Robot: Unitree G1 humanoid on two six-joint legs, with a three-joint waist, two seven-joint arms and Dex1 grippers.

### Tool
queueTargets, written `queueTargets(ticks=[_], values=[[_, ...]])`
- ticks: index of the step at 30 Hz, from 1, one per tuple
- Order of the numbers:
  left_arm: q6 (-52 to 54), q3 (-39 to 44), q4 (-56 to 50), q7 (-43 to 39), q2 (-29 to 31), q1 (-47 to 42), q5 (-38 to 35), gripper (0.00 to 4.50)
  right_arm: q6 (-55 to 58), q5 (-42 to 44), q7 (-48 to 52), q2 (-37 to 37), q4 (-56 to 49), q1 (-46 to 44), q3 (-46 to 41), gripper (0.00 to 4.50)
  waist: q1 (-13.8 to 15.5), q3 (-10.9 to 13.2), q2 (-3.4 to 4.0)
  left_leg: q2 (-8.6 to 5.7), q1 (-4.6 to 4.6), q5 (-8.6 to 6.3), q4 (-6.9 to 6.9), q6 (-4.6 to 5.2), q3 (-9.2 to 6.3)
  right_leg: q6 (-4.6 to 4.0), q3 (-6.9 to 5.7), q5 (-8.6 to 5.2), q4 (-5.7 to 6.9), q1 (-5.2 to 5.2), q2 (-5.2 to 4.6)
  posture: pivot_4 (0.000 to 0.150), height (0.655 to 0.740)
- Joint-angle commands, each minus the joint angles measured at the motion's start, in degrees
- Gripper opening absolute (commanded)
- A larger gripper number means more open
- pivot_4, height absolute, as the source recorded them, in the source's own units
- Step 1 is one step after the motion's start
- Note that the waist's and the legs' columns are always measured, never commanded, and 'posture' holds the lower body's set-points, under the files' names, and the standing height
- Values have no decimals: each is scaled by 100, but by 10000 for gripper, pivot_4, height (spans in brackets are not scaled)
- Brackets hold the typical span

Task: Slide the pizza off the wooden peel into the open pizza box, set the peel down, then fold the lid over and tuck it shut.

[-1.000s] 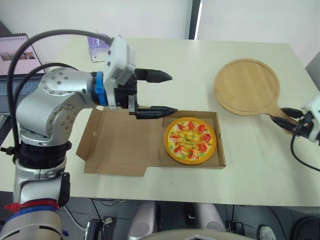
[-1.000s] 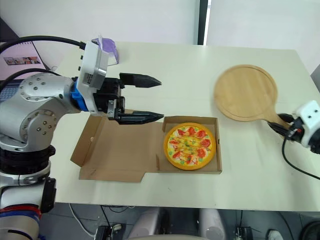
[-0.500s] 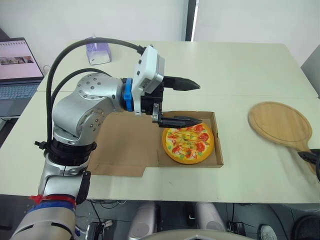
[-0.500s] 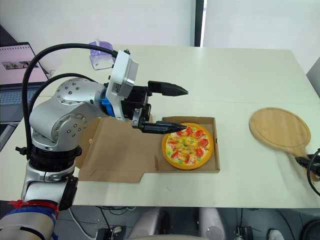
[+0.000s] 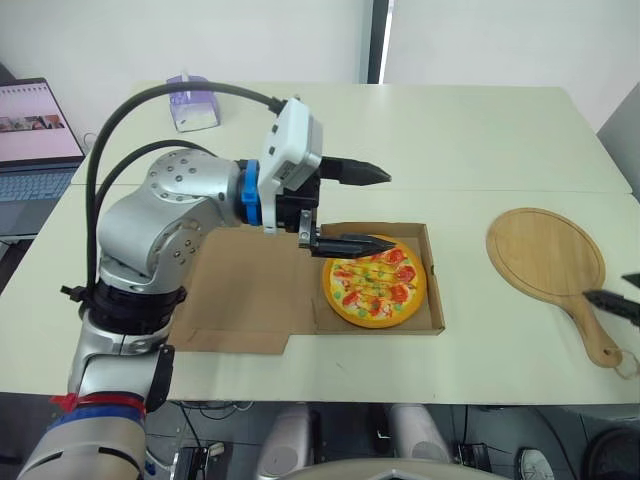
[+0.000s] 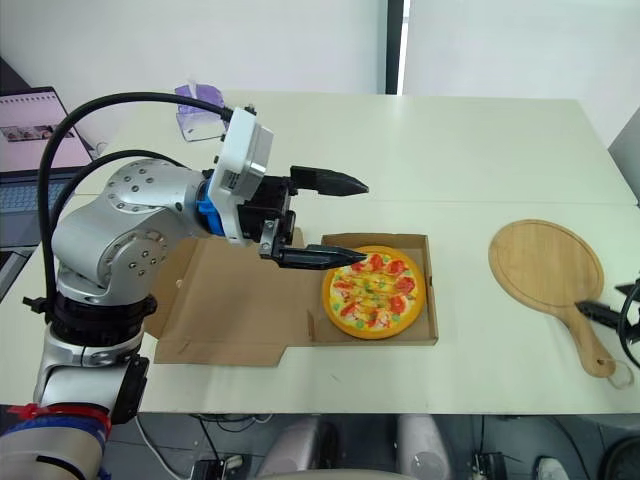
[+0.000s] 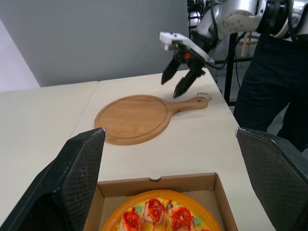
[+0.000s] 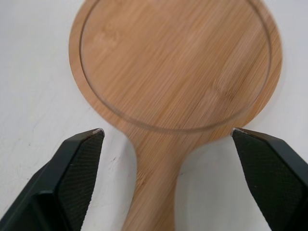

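We count one round orange-rimmed pizza (image 5: 375, 283) with red toppings, one open brown cardboard pizza box (image 5: 250, 290), and one round wooden peel (image 5: 545, 262) with a short handle. We count two robot grippers, the left gripper (image 5: 390, 208) and the right gripper (image 7: 171, 89), each with two black fingers. We also count one open laptop (image 5: 35, 130) and one small lilac tissue box (image 5: 193, 103).

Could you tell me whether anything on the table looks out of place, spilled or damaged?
Nothing stands out. The pizza sits whole and flat in the pizza box, whose lid lies open on the table. The wooden peel lies flat beside the box, apart from it, and looks undamaged.
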Motion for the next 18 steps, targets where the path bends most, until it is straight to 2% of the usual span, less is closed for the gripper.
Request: queueTargets(ticks=[1,3,6,9,13,18], values=[[90,325,-237,191,175,114,-65,45000,-653,-3,365,-275,-108,-661,375,44672,-24,4,-7,5,20,0,-1,0,0,0,1,0,-2,6,2,1500,7400],[191,506,-331,400,243,301,-120,45000,-643,276,427,-99,-259,-1400,801,44672,-32,6,-11,6,27,-7,-3,11,-1,0,1,0,-3,11,2,1500,7400],[415,954,-583,1084,201,751,-195,45000,-978,146,357,638,-418,-2886,2035,44672,-101,13,-24,10,35,1,-4,-3,1,-1,5,0,-3,17,2,1500,7400],[724,1370,-862,1695,181,1140,-344,45000,-1023,89,379,1312,-338,-3838,2713,44672,-120,22,-36,13,33,2,-4,-6,-6,-2,1,1,0,13,-1,1500,7400],[1288,2208,-1324,2742,-14,1884,-760,45000,-1192,43,459,2073,-305,-4620,3377,44672,-44,22,-36,6,13,1,-6,-8,-17,-4,-11,2,0,-8,-17,1500,7400],[1709,3257,-2223,4079,-772,3220,-2016,45000,-1485,-111,677,2683,-149,-5169,3979,44672,64,21,-40,-5,-26,-2,-1,-7,-35,-2,-30,4,-13,-30,-38,1500,7400]])
